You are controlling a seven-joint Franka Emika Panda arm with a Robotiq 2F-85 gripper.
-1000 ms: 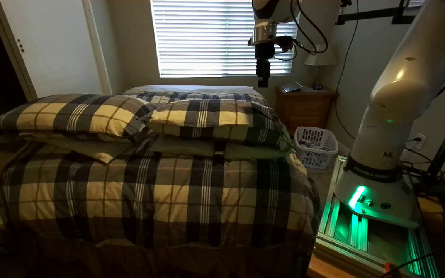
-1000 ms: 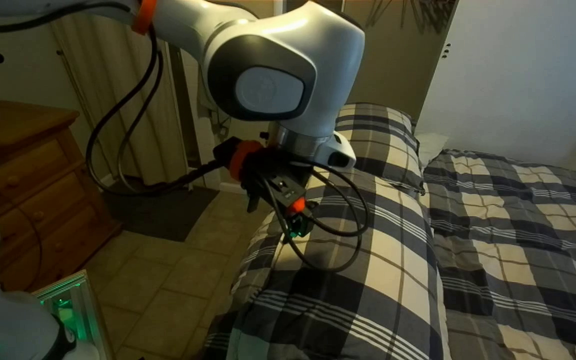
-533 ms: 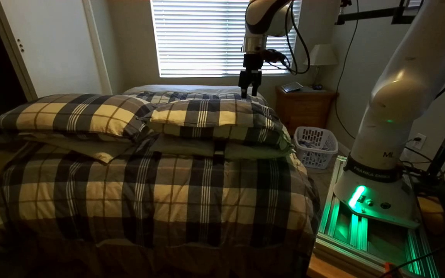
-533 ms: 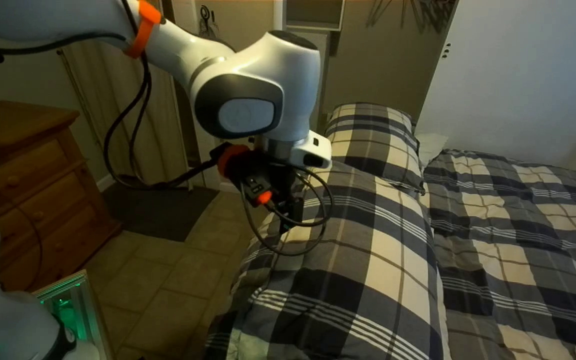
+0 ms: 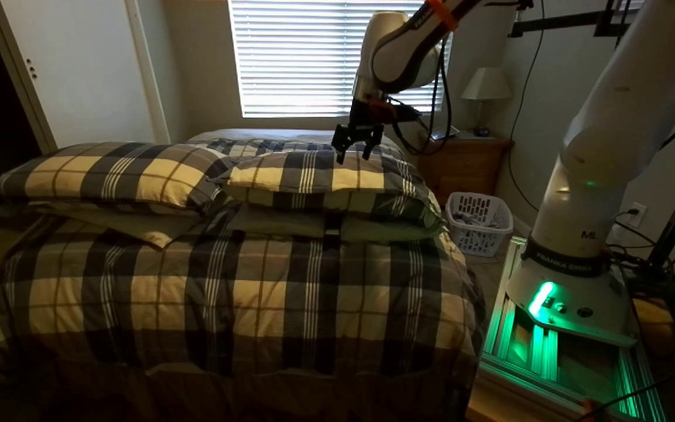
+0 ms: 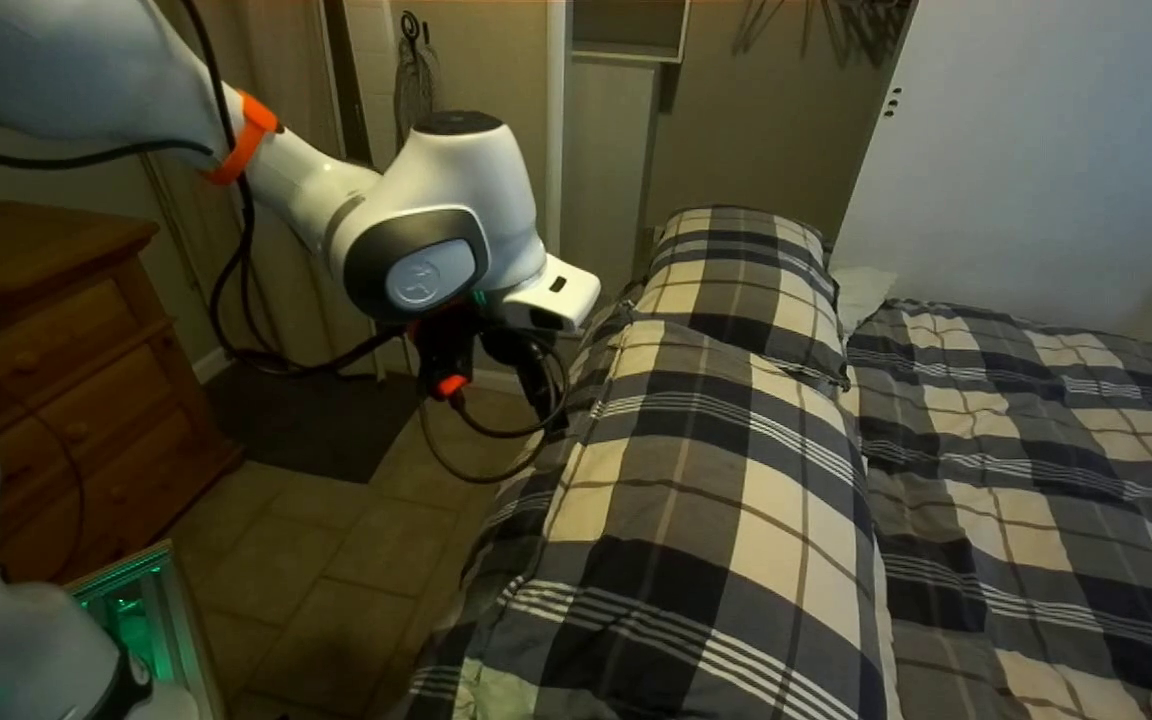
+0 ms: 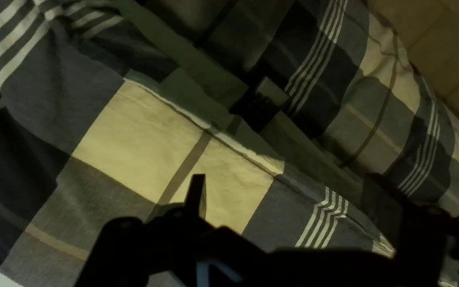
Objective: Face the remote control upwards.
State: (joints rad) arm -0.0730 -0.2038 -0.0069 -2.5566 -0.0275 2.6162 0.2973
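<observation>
The remote control [image 5: 332, 225] is a small dark bar with a lighter patch. In an exterior view it rests against the front of the lower pillow on the right stack, where the pillow meets the duvet. In the wrist view the dark remote [image 7: 258, 104] with a greyish end sits in the shadowed gap below the pillow edge; its facing is hard to tell. It does not show in the exterior view from the bed's side. My gripper [image 5: 354, 155] is open and empty above the top pillow [image 5: 314, 173], behind the remote. The gripper's fingers [image 7: 289, 203] stand wide apart in the wrist view.
Another pillow stack [image 5: 109, 176] lies to the left on the plaid duvet [image 5: 226, 293]. A white laundry basket [image 5: 479, 225] and a wooden nightstand [image 5: 460, 164] stand to the right of the bed. A wooden dresser [image 6: 66, 400] shows behind the arm. A cable loop hangs beside the gripper.
My gripper has moved left and down towards the top pillow in an exterior view. It has turned and tilted, and its two fingers now show apart.
</observation>
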